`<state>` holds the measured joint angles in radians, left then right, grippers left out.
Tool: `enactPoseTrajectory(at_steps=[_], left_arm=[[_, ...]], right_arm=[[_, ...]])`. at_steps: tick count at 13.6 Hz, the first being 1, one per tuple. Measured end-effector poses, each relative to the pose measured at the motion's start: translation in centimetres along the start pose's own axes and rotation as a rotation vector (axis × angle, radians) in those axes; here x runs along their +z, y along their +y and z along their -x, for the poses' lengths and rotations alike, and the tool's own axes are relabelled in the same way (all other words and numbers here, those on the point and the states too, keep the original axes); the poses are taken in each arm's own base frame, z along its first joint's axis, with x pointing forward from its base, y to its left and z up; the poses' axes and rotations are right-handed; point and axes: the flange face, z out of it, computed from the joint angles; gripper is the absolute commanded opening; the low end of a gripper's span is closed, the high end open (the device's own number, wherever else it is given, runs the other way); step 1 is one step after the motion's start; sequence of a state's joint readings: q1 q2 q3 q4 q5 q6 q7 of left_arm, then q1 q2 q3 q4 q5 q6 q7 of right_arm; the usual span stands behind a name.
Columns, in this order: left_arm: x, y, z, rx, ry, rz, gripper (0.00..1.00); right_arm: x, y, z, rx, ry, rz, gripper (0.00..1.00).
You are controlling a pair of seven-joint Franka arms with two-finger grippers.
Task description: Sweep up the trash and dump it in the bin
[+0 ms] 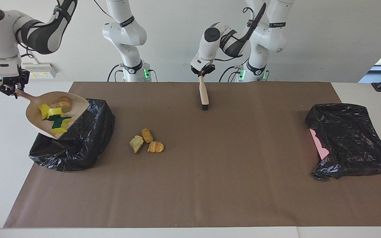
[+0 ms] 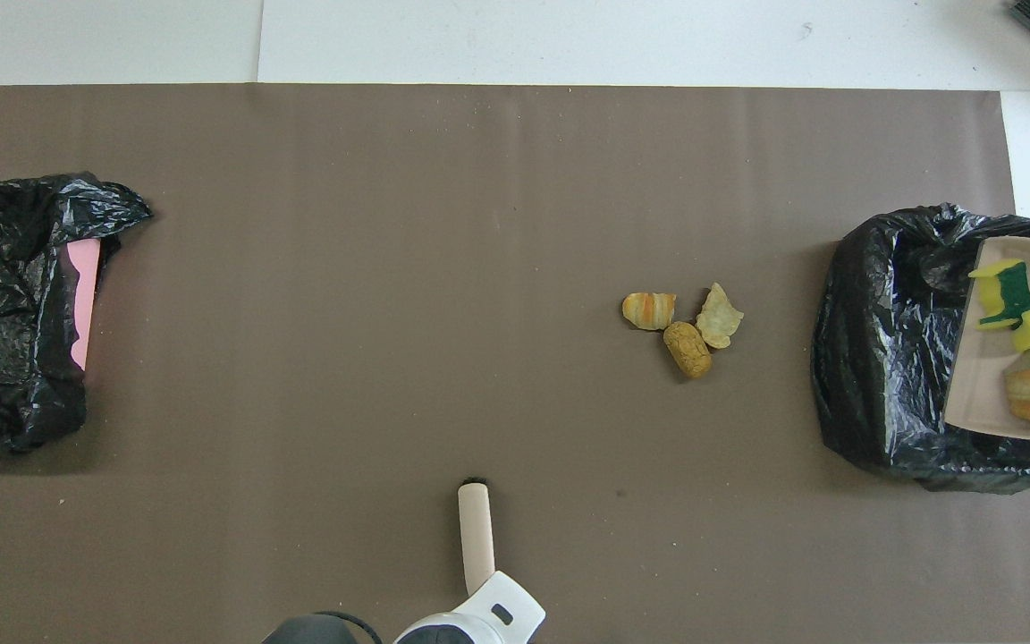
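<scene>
The right gripper (image 1: 12, 90) is closed on the handle of the beige dustpan (image 1: 35, 117) and holds it tilted over the black-lined bin (image 1: 78, 145) at the right arm's end of the bench. The pan's long axis slopes from the handle down to its wide lip, which points toward the bin's mouth. In the overhead view the pan is cut off by the frame edge and this gripper is out of sight. Four scraps lie in the pan: yellow sponge chunks (image 1: 45, 110), some green-backed, and a tan bread lump (image 1: 65, 104).

Three more scraps sit close together on the brown mat (image 1: 210, 181), between the bin and the bench's middle: a pale sponge-like piece (image 1: 136, 143), a brown lump (image 1: 147, 135) and an orange croissant-like lump (image 1: 155, 147). The brown lump touches the other two.

The left gripper (image 1: 202, 73) grips the top of the beige-handled brush (image 1: 203, 94), which hangs nearly upright near the robots' edge of the bench, black bristles (image 1: 205, 107) down at the mat. Whether they touch it cannot be told. From overhead the bristles are almost wholly hidden under the handle.

A second black bag (image 1: 349, 138) sits at the left arm's end, draped over something pink (image 1: 318, 143) that shows only as a strip. No legible writing shows on any of these things.
</scene>
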<state>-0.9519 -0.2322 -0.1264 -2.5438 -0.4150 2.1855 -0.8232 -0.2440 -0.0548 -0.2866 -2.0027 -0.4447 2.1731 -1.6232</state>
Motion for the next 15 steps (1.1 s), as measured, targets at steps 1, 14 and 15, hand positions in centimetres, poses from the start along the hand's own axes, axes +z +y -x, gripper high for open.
enactPoseTrajectory(at_steps=[1, 14, 15], left_arm=[[0.0, 0.0, 0.0, 0.001, 0.000, 0.000, 0.40], [-7.7, -0.9, -7.7, 0.082, 0.146, -0.089, 1.00], [-9.8, -1.4, -10.0, 0.087, 0.178, -0.084, 1.00]], right_arm=[[0.4, 0.4, -0.4, -0.039, -0.041, 0.003, 0.00], [-2.4, 3.1, -6.3, -0.557, -0.386, 0.039, 0.00], [-2.6, 3.2, -6.2, -0.584, -0.406, 0.036, 0.00]])
